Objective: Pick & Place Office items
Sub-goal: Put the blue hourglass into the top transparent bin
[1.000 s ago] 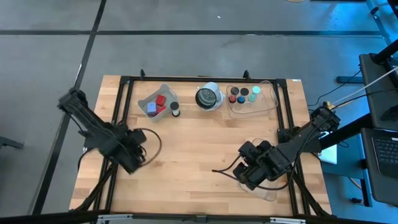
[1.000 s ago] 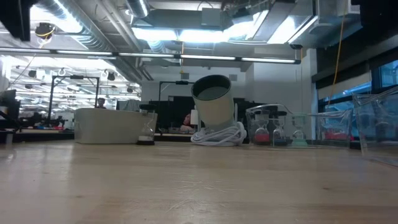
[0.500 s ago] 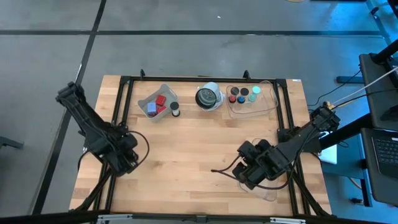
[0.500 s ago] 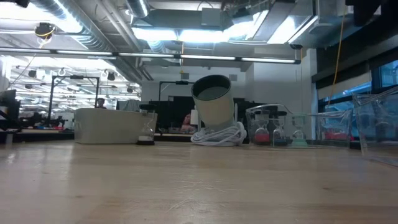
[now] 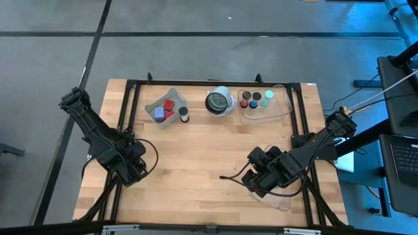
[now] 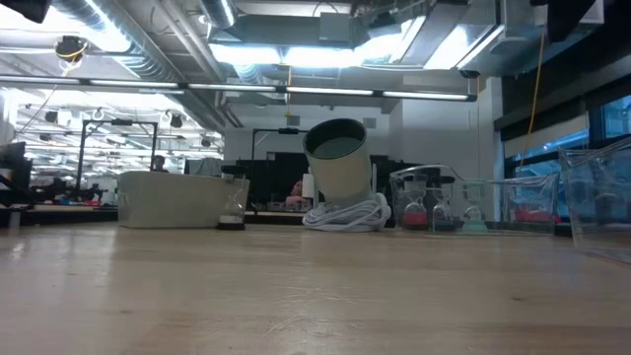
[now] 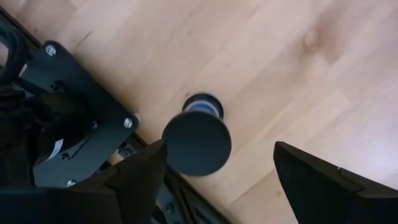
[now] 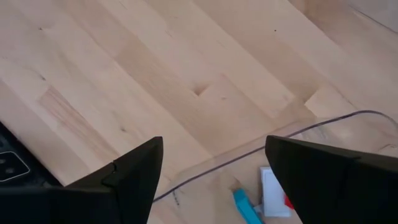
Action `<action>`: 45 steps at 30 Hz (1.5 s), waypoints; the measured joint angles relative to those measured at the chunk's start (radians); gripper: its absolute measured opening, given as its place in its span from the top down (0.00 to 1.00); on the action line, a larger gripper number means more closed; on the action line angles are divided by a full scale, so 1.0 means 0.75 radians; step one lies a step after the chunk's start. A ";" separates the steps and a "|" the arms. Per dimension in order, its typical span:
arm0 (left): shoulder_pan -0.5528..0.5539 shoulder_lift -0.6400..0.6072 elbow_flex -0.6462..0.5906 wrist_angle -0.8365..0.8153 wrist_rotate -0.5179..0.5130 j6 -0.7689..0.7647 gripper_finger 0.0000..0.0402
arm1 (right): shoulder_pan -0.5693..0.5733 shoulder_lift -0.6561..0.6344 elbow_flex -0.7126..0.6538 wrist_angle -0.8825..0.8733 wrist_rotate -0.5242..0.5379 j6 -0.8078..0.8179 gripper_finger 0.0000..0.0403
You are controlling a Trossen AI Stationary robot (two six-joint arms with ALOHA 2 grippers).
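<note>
The pale wooden table [image 5: 196, 156] carries everything, and the large white-and-black round object [image 5: 219, 102] at its far edge serves as the landmark. The left gripper [image 5: 130, 171] hangs over the table's near-left part, well apart from that round object, with its 2 dark fingers [image 7: 134, 180] spread wide and nothing between them; in the left wrist view a small round dark cap with a blue rim [image 7: 198, 140] stands on the wood just beside a black frame bracket [image 7: 68, 118], free of the fingers. The right gripper [image 5: 256, 183] sits over the near-right part, also well apart from the round object, jaws apart and empty, above the rim of a clear plastic tray [image 8: 292, 180] that holds a pale-blue block [image 8: 245, 205] and a white block [image 8: 273, 190]. Just left of the round object a grey opaque bin holds red blocks [image 5: 168, 104] and a blue one, with a small dark cap [image 5: 184, 115] outside it. Just right of the round object a second clear tray [image 5: 264, 104] holds 5 or so small round caps with coloured tops [image 5: 251, 99].
</note>
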 joint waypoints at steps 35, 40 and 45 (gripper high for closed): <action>-0.187 0.203 0.000 -0.137 -0.171 -0.553 0.24 | 0.005 0.000 0.000 0.015 0.041 -0.043 0.29; -0.214 0.203 0.000 -0.136 -0.187 -0.634 0.24 | 0.005 0.000 0.000 0.032 0.042 -0.043 0.29; -0.241 0.205 0.000 -0.136 -0.235 -0.732 0.24 | 0.006 0.000 0.000 0.042 0.046 -0.043 0.29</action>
